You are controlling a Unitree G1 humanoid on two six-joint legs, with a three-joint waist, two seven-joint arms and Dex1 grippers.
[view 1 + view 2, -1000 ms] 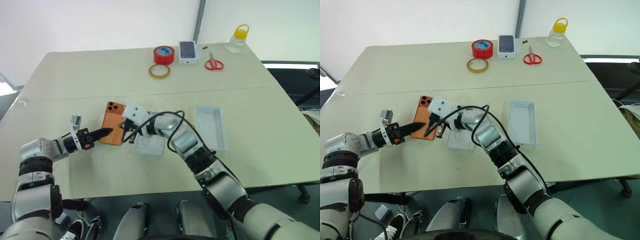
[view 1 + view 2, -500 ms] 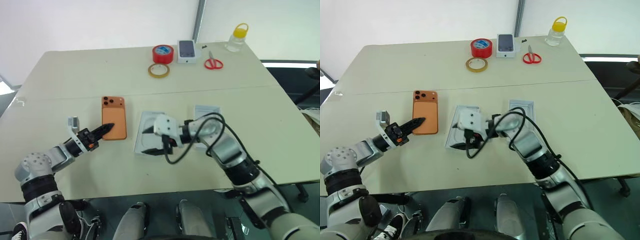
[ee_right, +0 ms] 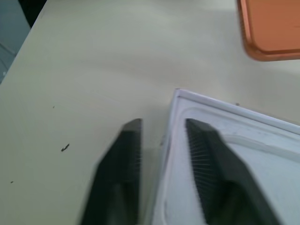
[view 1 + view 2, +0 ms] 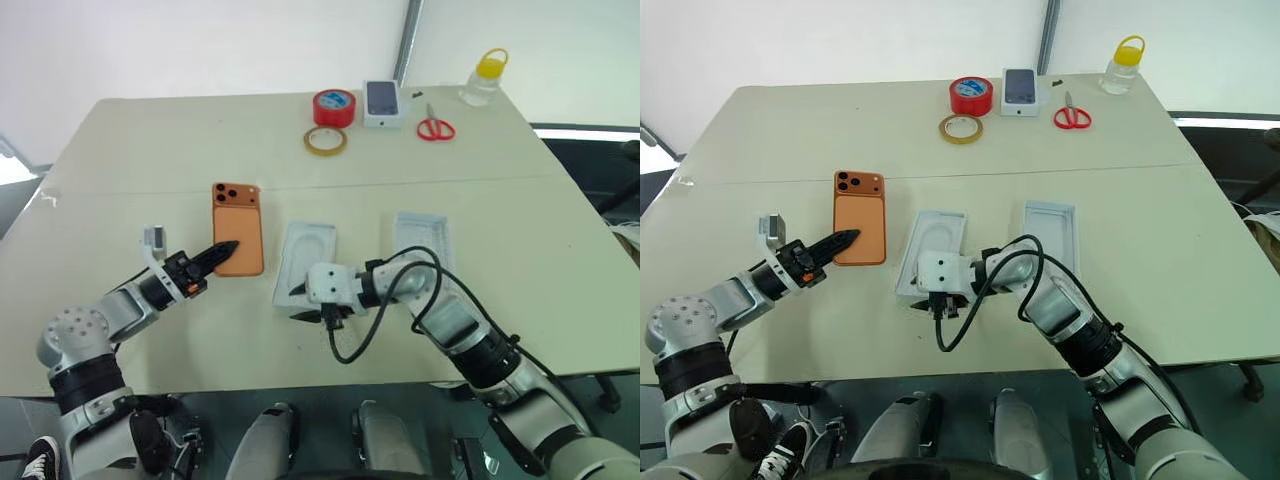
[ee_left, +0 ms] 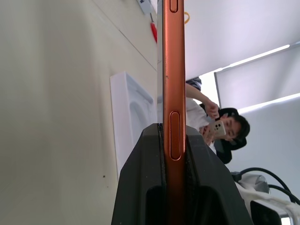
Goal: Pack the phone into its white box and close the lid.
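While my left gripper clamps the phone at its 9 o'clock edge, my right gripper pinches the insert; white box, at 3 o'clock, unpacked, lid pending.

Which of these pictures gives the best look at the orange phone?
The left eye view: the phone lies whole, lenses visible, left gripper clamped on its left edge. The right eye view matches. The left wrist view shows its thin side edge between the fingers; the right wrist view shows one corner.
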